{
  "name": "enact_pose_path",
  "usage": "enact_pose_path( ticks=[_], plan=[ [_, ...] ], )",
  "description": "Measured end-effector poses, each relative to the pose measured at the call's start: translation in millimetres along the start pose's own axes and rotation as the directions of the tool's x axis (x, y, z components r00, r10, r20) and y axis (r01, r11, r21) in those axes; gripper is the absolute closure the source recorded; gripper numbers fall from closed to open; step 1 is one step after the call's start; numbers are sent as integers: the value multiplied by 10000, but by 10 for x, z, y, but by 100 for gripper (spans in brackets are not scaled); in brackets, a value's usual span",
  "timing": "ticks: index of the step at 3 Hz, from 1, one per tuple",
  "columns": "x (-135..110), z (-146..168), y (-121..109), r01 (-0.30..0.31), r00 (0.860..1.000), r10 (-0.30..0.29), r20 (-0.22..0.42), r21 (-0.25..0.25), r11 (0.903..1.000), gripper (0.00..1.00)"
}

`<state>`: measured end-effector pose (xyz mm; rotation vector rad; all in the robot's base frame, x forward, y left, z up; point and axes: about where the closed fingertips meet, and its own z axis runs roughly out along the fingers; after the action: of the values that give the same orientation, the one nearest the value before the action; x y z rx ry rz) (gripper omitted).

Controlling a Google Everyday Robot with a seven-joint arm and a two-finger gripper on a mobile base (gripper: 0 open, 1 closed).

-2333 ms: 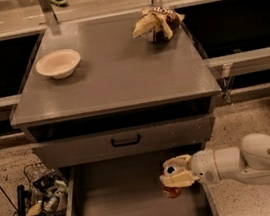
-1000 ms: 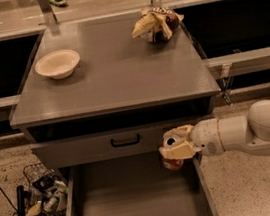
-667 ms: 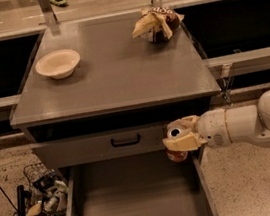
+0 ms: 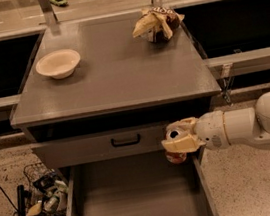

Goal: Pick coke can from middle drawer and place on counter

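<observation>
Camera view looks down on a flat grey table (image 4: 120, 77) with drawers beneath it. At lower right of the frame, a white robot arm (image 4: 248, 124) reaches in from the right edge, and its cream-coloured pincer (image 4: 177, 143) is pinching a small red coke can (image 4: 173, 134). The can is upright, with its silver top showing above the fingers and its red base below them. It hangs over the right rear corner of the wide grey middle drawer (image 4: 133, 196), which stands open at the bottom of the frame. It is also just in front of the right end of a closed grey drawer front (image 4: 80, 149) with a black handle (image 4: 126, 140). The can is below the table's edge and clear of the drawer floor. On the table, a round cream bowl (image 4: 58, 64) sits at upper left and a crumpled brown-and-yellow snack bag (image 4: 158, 23) at upper right. A wire basket of clutter (image 4: 45, 191) lies on the speckled floor at lower left.
</observation>
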<state>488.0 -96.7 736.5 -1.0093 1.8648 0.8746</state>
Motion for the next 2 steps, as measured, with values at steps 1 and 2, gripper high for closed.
enact_pose_path(
  ticks=[1,2],
  plan=[
    [-249,-153,-11,554,9985,-553,-34,435,9975,100],
    [-423,-250,-18,903,9959,-901,-61,672,9936,100]
  ],
)
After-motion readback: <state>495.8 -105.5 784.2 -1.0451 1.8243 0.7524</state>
